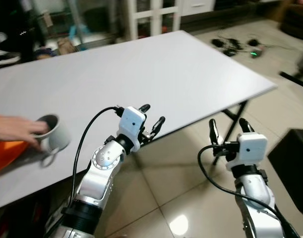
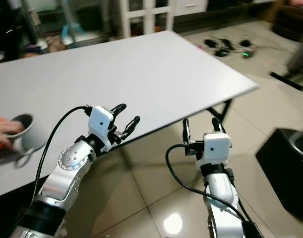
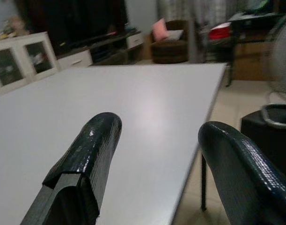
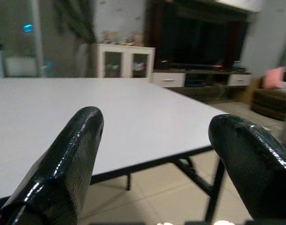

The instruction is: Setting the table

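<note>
Both silver arms reach forward, bent at the elbow. The left pincer [image 1: 152, 115] has its fingers spread. The right pincer [image 1: 228, 126] points forward, fingers apart too.

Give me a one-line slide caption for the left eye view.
A person's hand holds a grey mug on the white table while both grippers, left and right, wait open-jawed.

Table [image 1: 156, 74]: smooth, matt white top. Floor [image 1: 156, 188]: glossy tile. Mug [image 1: 56, 133]: matt grey; gripper fingers [image 3: 86, 154]: black, textured, slightly shiny.
</note>
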Controlling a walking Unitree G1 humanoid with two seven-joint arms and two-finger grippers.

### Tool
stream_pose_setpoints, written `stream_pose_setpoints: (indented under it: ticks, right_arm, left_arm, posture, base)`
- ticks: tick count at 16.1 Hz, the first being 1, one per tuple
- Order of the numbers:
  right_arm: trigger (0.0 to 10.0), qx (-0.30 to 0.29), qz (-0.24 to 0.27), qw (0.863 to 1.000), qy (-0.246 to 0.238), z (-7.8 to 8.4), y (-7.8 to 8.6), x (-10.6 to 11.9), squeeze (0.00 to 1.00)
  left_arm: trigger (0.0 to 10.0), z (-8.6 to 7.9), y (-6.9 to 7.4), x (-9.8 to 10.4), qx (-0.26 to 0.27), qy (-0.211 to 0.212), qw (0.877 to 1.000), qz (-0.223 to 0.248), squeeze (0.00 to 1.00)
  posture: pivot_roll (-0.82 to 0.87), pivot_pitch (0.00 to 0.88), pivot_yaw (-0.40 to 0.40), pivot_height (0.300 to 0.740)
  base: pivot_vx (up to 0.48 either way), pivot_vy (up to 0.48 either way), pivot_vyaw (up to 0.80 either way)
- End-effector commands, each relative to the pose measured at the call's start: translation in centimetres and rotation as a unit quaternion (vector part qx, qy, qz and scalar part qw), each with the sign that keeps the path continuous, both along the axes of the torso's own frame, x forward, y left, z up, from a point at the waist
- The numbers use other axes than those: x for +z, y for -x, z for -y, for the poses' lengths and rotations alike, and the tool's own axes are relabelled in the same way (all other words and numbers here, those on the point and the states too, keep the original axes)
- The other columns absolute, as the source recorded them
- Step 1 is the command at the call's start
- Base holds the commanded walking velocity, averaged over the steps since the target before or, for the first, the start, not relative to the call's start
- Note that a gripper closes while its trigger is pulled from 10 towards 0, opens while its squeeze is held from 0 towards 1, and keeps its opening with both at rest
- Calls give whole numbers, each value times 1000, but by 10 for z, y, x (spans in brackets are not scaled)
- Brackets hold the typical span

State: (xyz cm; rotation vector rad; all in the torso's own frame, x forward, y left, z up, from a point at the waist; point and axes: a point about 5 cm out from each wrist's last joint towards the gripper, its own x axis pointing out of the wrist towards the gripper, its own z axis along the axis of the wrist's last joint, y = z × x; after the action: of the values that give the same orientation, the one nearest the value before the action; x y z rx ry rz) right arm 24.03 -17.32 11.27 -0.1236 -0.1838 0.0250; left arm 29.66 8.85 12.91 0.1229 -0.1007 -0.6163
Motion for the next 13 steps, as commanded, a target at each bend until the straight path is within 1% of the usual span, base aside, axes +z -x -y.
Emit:
stream_pose_setpoints:
  ticks: [1,6,9,13]
  right_arm:
    - [10000,-1,2,1000,-5,2,0,3,0]
    - [10000,0,-3,1000,-12,3,0,3,0]
    - [10000,1,-5,1000,-14,4,0,2,0]
    - [10000,2,-6,1000,-16,5,-3,2,0]
  left_arm:
    - [10000,1,-4,5,4,-5,1000,11,0]
    - [10000,0,-5,4,8,-14,1000,14,0]
    - [10000,-4,-9,6,16,-16,1000,16,0]
    - [10000,-4,-10,6,17,-24,999,23,0]
  posture:
    - [-82,0,29,740]
    - [-82,0,25,740]
    - [-79,0,20,740]
    - [-74,0,17,740]
  base:
    - [0,0,-656]
    - [0,0,-649]
    - [0,0,-648]
    - [0,0,-644]
